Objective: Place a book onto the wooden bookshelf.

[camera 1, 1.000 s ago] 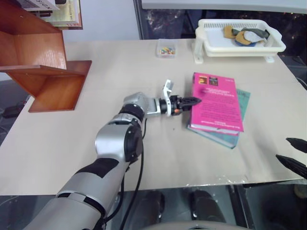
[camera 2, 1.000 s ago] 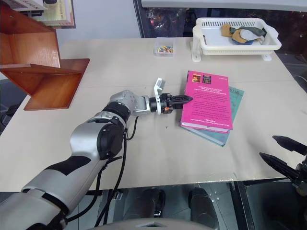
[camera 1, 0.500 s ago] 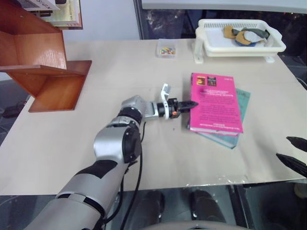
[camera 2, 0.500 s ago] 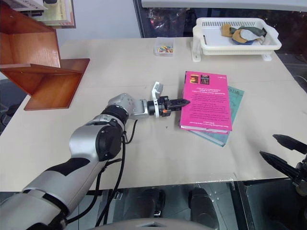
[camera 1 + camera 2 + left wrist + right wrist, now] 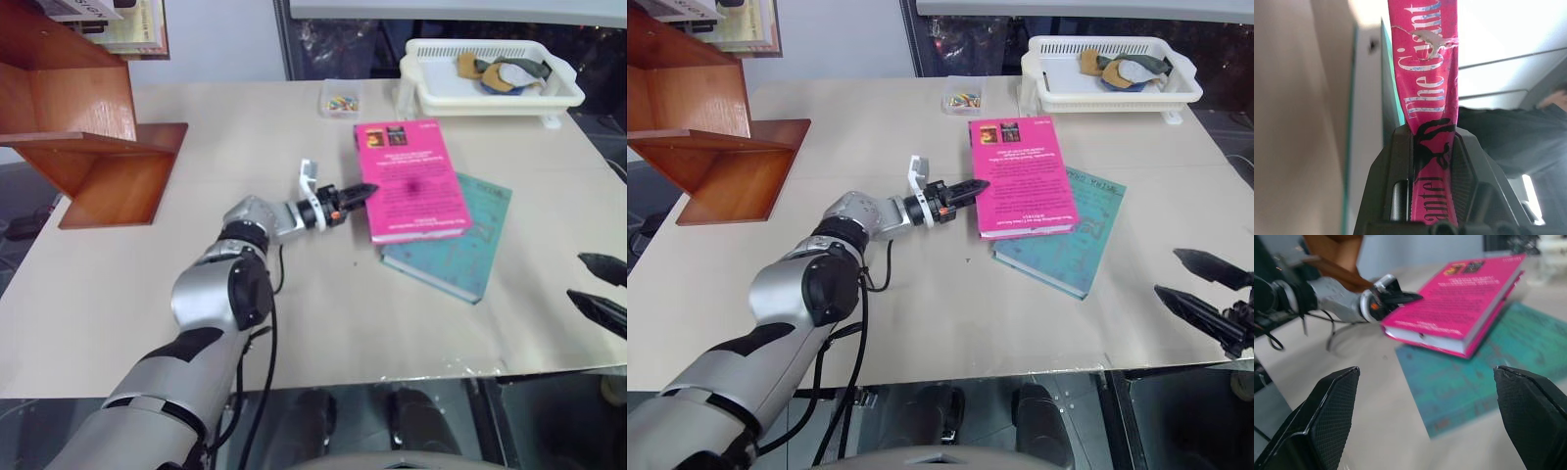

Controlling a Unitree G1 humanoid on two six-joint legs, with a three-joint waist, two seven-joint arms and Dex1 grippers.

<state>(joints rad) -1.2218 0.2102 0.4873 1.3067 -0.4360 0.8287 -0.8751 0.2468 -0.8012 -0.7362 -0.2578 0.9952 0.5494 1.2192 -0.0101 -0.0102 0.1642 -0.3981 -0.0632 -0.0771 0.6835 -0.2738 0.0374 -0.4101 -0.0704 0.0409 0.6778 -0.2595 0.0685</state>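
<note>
My left pincer (image 5: 965, 186) is clamped shut on the spine edge of the pink book (image 5: 1019, 174), its black fingers (image 5: 1400, 161) pinching the spine between them in the wrist view. The book is raised off the teal book (image 5: 1073, 235) at the held side and hangs tilted over it, its far end close to or resting on the teal cover; I cannot tell which. My right pincer (image 5: 1205, 294) hangs wide open with nothing in it, off the near right corner of the tabletop (image 5: 921, 304), well apart from both books.

The grip is at one edge only, so I judge the book will want to sag or swing. I would lift it clear of the teal cover before sweeping, keep the wrist steady and move slowly so it does not slip out.

The wooden bookshelf (image 5: 720, 147) stands at the far left of the tabletop, well apart from the book. Between them the surface is bare, which gives an open lane to the left. The small clear box (image 5: 963, 98) and the white basket (image 5: 1107, 73) sit at the far side, out of that path. I would watch the shelf's slanted board edges on approach
</note>
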